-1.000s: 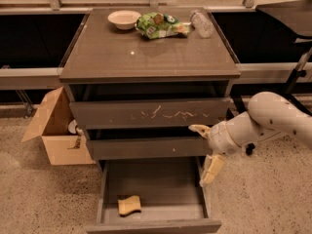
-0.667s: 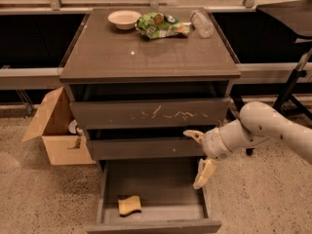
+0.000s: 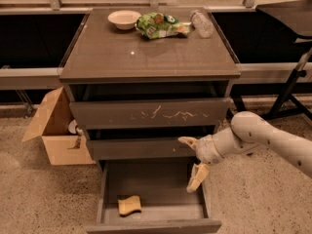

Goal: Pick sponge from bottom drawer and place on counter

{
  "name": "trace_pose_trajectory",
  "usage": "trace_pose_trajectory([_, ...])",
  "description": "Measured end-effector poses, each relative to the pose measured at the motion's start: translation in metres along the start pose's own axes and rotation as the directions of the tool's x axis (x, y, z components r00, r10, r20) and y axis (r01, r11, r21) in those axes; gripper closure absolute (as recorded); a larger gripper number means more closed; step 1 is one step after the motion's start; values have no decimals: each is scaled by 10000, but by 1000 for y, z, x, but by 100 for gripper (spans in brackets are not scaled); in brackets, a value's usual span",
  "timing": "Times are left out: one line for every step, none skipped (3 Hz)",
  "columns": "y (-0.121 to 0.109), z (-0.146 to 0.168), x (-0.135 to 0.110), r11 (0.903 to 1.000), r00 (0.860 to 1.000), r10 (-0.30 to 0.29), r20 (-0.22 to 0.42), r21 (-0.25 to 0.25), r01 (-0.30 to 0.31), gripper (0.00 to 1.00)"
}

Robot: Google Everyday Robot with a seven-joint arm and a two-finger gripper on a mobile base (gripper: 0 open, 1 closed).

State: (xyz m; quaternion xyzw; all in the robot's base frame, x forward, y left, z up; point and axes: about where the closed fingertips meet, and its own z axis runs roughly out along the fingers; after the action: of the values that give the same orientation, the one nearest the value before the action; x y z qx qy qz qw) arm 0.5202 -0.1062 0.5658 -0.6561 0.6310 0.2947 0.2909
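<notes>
The pale yellow-tan sponge (image 3: 129,204) lies flat on the floor of the open bottom drawer (image 3: 153,225), at its front left. My gripper (image 3: 192,162) is open and empty over the drawer's right side. One finger (image 3: 187,141) is against the middle drawer's front, the other (image 3: 197,178) hangs down into the drawer. The gripper is to the right of the sponge and apart from it. The glossy grey-brown counter (image 3: 122,50) tops the cabinet above.
On the counter's back edge stand a white bowl (image 3: 124,19), a green snack bag (image 3: 158,25) and a lying plastic bottle (image 3: 202,23). The scratched top drawer (image 3: 151,113) and the middle drawer (image 3: 136,149) are partly open. An open cardboard box (image 3: 53,128) sits on the floor at the left.
My gripper and arm have moved left, from beside the cabinet's right edge to over the right side of the open bottom drawer. The sponge has not moved.
</notes>
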Motion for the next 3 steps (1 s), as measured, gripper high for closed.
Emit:
trace_pose_trajectory([-1,42,20,9987,9993,-47,-360,-518,29,0])
trace_pose_trajectory([-4,95,41,9936,9975,18,-704,-1124,-98,0])
trace_pose_trajectory([-7,156,64,9927,9966,528,-625,-1048,-592,0])
